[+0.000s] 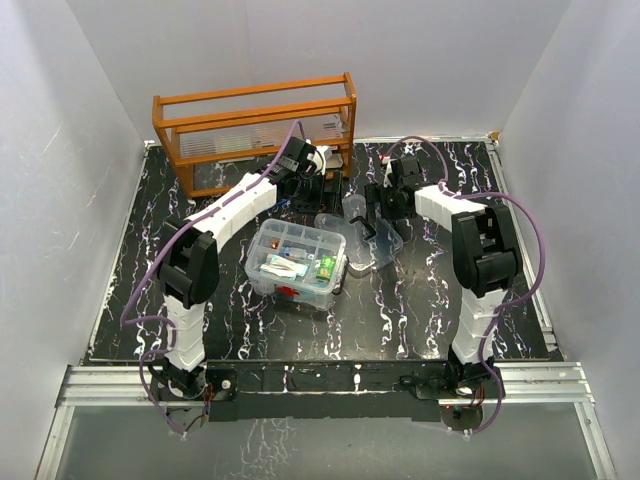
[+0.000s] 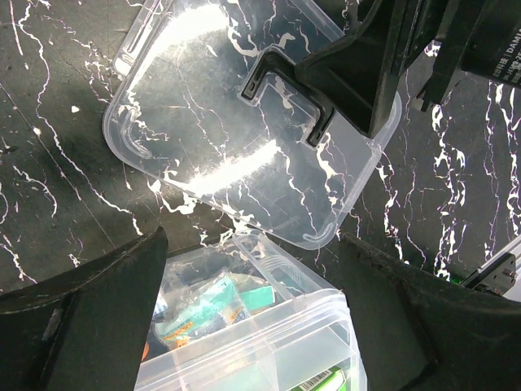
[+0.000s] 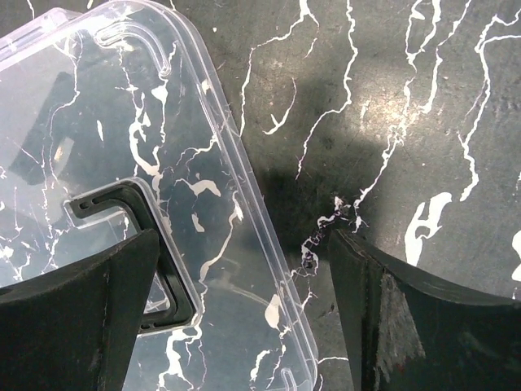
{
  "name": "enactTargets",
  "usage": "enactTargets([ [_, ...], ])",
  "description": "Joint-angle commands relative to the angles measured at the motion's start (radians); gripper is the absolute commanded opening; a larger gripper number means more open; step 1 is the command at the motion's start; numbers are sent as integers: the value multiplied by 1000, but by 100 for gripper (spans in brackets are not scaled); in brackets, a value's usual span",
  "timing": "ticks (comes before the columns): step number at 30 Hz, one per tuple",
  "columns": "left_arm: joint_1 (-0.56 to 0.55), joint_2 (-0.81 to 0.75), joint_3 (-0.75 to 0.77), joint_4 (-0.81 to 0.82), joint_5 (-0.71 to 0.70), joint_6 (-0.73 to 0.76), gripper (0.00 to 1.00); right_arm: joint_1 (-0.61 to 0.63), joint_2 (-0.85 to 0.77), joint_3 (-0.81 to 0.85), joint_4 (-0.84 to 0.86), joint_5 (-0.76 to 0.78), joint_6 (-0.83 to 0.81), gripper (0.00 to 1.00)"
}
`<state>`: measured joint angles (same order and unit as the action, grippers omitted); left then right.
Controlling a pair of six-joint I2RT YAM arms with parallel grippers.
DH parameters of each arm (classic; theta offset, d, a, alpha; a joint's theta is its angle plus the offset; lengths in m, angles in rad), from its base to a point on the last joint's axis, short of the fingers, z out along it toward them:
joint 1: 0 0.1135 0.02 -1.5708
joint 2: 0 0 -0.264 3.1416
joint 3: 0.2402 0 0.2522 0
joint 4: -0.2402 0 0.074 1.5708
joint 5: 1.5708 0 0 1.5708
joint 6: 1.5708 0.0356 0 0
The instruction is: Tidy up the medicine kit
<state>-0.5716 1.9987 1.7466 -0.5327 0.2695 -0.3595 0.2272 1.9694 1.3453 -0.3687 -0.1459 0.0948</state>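
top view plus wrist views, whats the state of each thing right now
box: open, lid off, packets inside
lid: off, lying flat on the table beside the box, handle side up
left gripper: open, holding nothing, above the box's rim and the lid
right gripper: open, straddling the lid's edge, holding nothing
rack: upright at the back of the table

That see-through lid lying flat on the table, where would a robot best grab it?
Probably by the dark handle at the middle of the lid, coming straight down from above. The lid lies flat on the table, so its thin rim gives little to pinch, while the handle looks like a narrow bar to close across.
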Motion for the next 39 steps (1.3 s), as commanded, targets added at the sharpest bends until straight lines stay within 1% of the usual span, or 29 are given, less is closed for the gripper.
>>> enactTargets([
  [1, 7, -97, -4, -22, 8, 11, 84, -3, -23, 25, -8, 101, 14, 81],
  [4, 8, -94, -2, -22, 8, 11, 84, -4, -72, 4, -3, 164, 50, 74],
  [6, 8, -96, 0, -24, 7, 12, 84, -3, -108, -12, 10, 144, 44, 74],
  [8, 10, -96, 3, -27, 5, 16, 85, -4, -134, -15, 15, 86, 24, 75],
  [11, 12, -98, 5, -29, 4, 17, 85, -3, -143, -4, 16, -31, -3, 82],
  [14, 13, -97, 7, -27, 6, 17, 85, -3, -121, 11, 9, -75, -15, 83],
  [22, 15, -95, 4, -26, 18, 12, 85, -3, -15, 59, -43, -25, -49, 82],
  [27, 16, -87, 4, -24, 28, 9, 85, -2, 22, 71, -59, 8, -57, 80],
  [32, 17, -84, 4, -20, 33, 8, 85, -1, 34, 58, -59, 55, -58, 73],
  [36, 16, -77, 11, -18, 35, 4, 85, -1, 35, 28, -62, 97, -46, 56],
  [37, 16, -75, 13, -18, 36, 2, 85, 0, 30, 17, -61, 106, -40, 54],
  [39, 17, -69, 14, -15, 39, -1, 85, -1, 14, -5, -58, 124, -27, 53],
])
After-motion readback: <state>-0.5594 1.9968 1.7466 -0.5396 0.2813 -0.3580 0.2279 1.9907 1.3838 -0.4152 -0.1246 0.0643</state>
